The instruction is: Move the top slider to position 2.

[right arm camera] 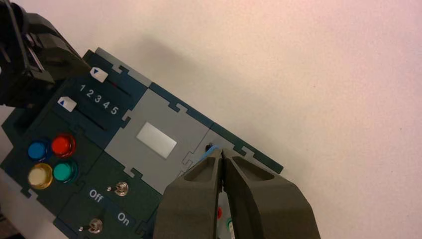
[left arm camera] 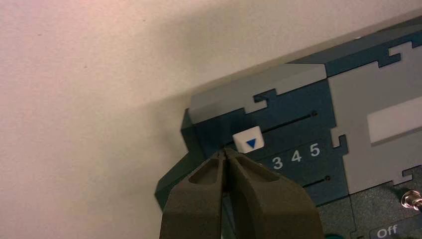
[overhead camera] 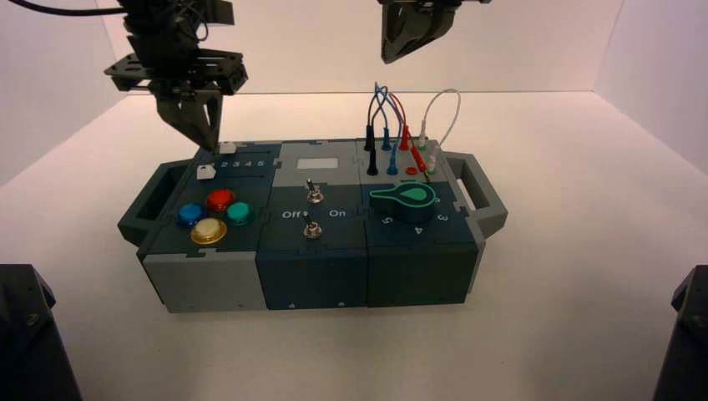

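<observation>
One left pincer (left arm camera: pixel 223 150) beside top slider (left arm camera: pixel 248 140) (at "2" (right arm camera: pixel 90 93)), right (right arm camera: pixel 222 151) above wires (overhead camera: pixel 402 113).

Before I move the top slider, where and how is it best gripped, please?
I would come from above with the left gripper and pinch the top slider by its two opposite sides facing along the track. The white cap stands up from the panel, and those sides face the sliding direction. The shut fingers would need opening first.
</observation>
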Available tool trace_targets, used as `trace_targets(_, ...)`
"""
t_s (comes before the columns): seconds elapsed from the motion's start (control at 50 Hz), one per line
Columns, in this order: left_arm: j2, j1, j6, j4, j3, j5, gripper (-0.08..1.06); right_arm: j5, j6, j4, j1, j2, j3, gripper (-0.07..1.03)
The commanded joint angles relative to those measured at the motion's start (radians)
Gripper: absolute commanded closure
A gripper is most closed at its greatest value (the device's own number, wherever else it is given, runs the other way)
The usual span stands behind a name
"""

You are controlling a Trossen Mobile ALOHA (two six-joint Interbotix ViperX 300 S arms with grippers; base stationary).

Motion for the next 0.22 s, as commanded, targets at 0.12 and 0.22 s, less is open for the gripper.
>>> trace_targets(0.12,-0.077,0.037,0.006,0.009,-0.02,0.009,1.01,0.0,0.0,-0.002,-0.003,-0.009,-0.032,0.98)
trace_targets(0.22,-0.094,0.052,0.006,0.008,-0.02,0.011,1.01,0.002,0.0,0.0,-0.015,-0.008,-0.032,0.98)
